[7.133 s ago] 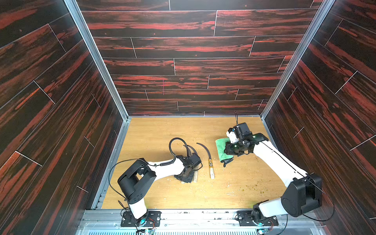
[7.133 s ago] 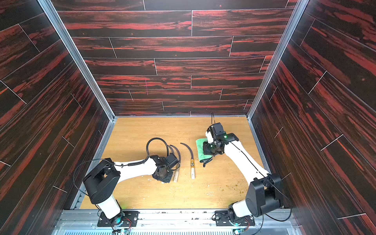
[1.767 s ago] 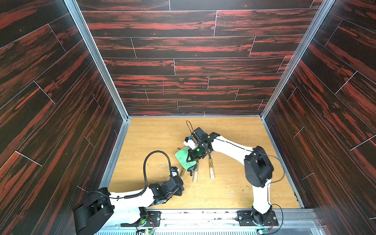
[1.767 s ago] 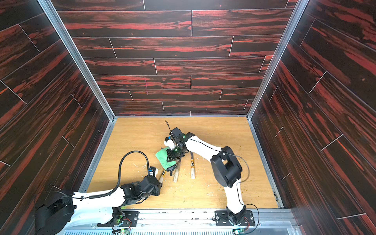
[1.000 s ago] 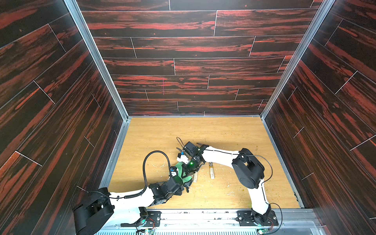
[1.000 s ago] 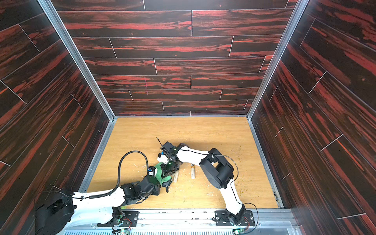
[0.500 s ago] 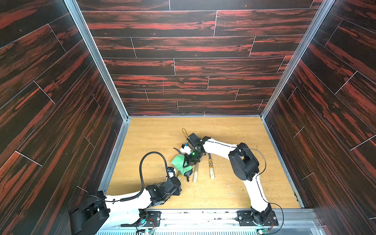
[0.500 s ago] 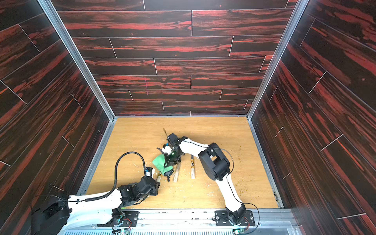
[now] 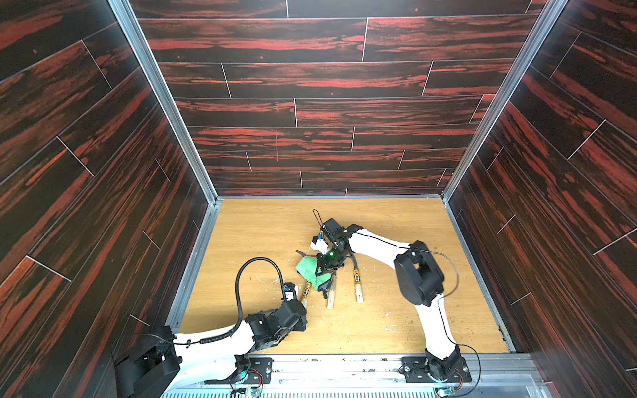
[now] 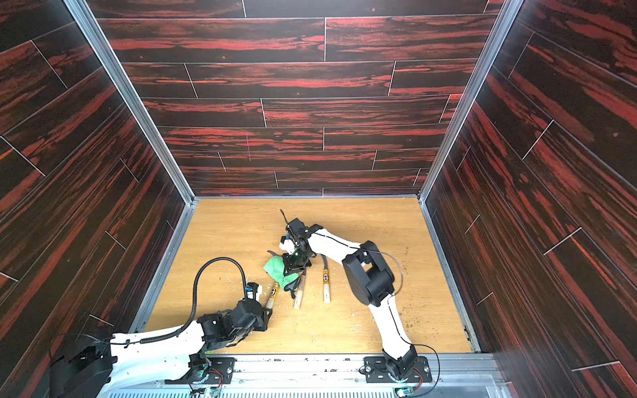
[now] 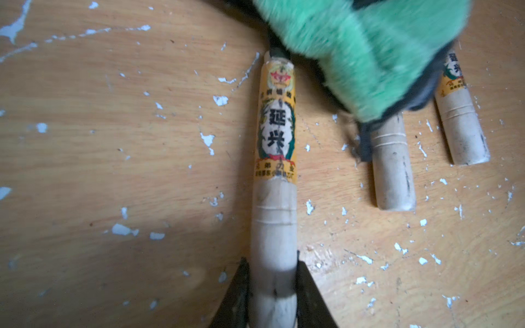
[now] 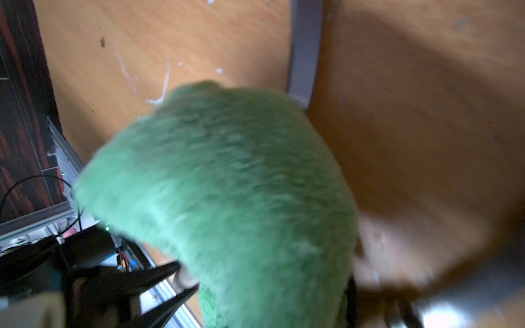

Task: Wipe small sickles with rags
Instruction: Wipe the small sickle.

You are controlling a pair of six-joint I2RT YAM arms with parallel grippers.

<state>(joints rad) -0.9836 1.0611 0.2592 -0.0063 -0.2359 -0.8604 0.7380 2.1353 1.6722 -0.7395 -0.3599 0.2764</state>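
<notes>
Left pincer (image 11: pixel 272 295) pinching butt of labelled sickle (image 11: pixel 275 147), front-centre of tabletop (image 11: pixel 113 142); right pincer (image 9: pixel 328 266) clamped on green rag (image 9: pixel 307 268) over its blade; risks: butt-only hold lets it pivot under pressure; rag trim may drag neighbouring sickle (image 11: pixel 393 170).

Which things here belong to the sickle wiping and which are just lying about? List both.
Job: green rag in the right gripper; labelled sickle clamped by the left gripper; middle sickle and second labelled sickle on the floor beside it.
Lying about: white flecks scattered on the wooden floor.
</notes>
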